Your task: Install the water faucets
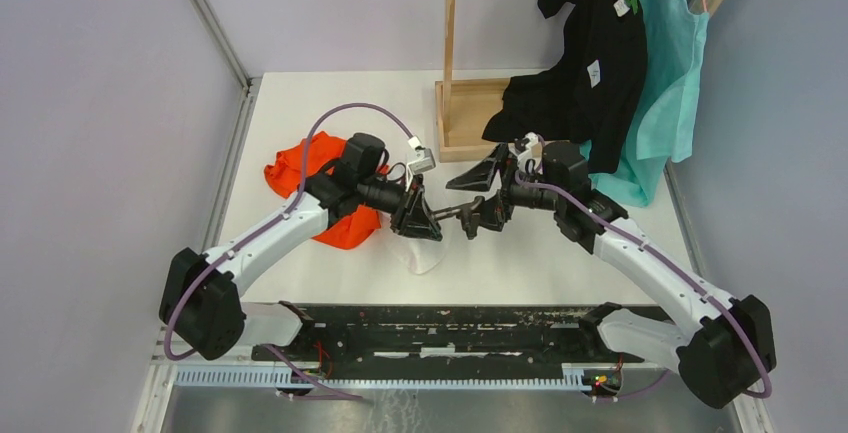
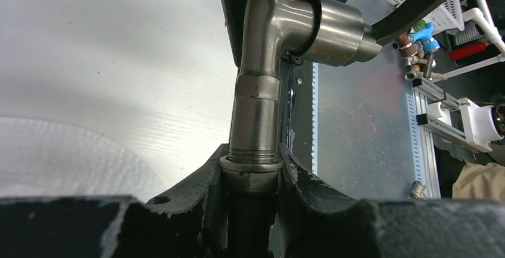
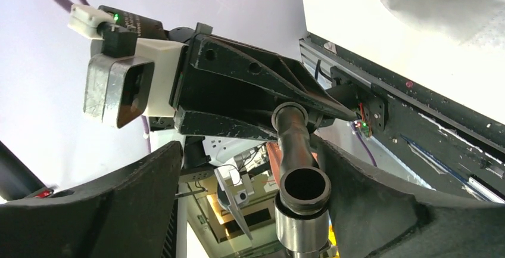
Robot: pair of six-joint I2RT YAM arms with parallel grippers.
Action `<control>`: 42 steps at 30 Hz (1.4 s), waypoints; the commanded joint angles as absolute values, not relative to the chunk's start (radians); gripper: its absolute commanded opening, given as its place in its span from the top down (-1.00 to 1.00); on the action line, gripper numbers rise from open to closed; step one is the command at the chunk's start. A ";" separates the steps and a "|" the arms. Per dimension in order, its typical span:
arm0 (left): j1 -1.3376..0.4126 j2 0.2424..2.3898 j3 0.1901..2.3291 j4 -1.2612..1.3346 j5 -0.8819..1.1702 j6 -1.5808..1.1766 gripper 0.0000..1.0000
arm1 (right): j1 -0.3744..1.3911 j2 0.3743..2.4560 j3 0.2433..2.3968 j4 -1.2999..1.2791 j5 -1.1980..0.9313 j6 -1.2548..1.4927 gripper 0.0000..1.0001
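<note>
One of the water faucets point(image 1: 452, 215), a dull grey metal T-shaped pipe, hangs above the table between both arms. My left gripper point(image 1: 415, 215) is shut on its threaded end. The left wrist view shows the faucet point(image 2: 256, 109) clamped between the two black fingers of the left gripper point(image 2: 250, 157), with a wide steel sleeve branching right. My right gripper point(image 1: 470, 203) stands open around the other end. In the right wrist view the faucet's hollow mouth point(image 3: 304, 189) lies close against the right-hand finger point(image 3: 387, 210). The other finger point(image 3: 107, 210) stands far off, so the right gripper point(image 3: 247, 157) grips nothing.
An orange cloth point(image 1: 320, 188) lies under the left arm and a white cloth point(image 1: 420, 253) lies below the grippers. A wooden stand point(image 1: 460, 103) rises at the back. A black garment point(image 1: 580, 63) and a teal one point(image 1: 660, 83) hang at the right. A black rail point(image 1: 440, 328) runs along the near edge.
</note>
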State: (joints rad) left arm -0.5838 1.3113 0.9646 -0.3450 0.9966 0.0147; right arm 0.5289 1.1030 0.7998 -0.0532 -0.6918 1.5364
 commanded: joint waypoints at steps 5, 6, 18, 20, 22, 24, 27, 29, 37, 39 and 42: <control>-0.539 1.302 0.987 -0.153 1.055 -0.103 0.94 | 0.532 0.998 0.807 -0.125 -0.722 1.510 -0.88; -0.534 1.302 0.984 -0.137 1.059 -0.115 0.94 | 0.531 0.987 0.799 -0.134 -0.722 1.503 -0.88; -0.518 1.315 0.962 -0.075 1.095 -0.180 0.94 | 0.531 0.989 0.826 -0.162 -0.791 1.374 -0.91; -0.517 1.318 0.965 -0.094 1.090 -0.171 0.94 | 0.532 0.999 0.844 -0.125 -0.804 1.391 -0.91; -0.517 1.323 0.967 -0.119 1.093 -0.156 0.94 | 0.532 0.999 0.865 -0.108 -0.803 1.398 -0.91; -0.517 1.325 0.966 -0.136 1.101 -0.141 0.94 | 0.532 0.997 0.888 -0.109 -0.799 1.393 -0.91; -0.518 1.325 0.961 -0.138 1.117 -0.133 0.94 | 0.531 1.002 0.921 -0.132 -0.790 1.367 -0.91; -0.518 1.325 0.960 -0.141 1.125 -0.127 0.94 | 0.532 1.007 0.935 -0.117 -0.786 1.376 -0.91; -0.519 1.328 0.963 -0.163 1.128 -0.106 0.94 | 0.531 1.031 0.974 0.024 -0.800 1.480 -0.91; -0.519 1.326 0.964 -0.162 1.140 -0.103 0.94 | 0.531 1.042 0.982 0.034 -0.793 1.478 -0.91; -0.519 1.321 0.967 -0.152 1.160 -0.111 0.94 | 0.532 1.070 1.016 -0.044 -0.756 1.373 -0.91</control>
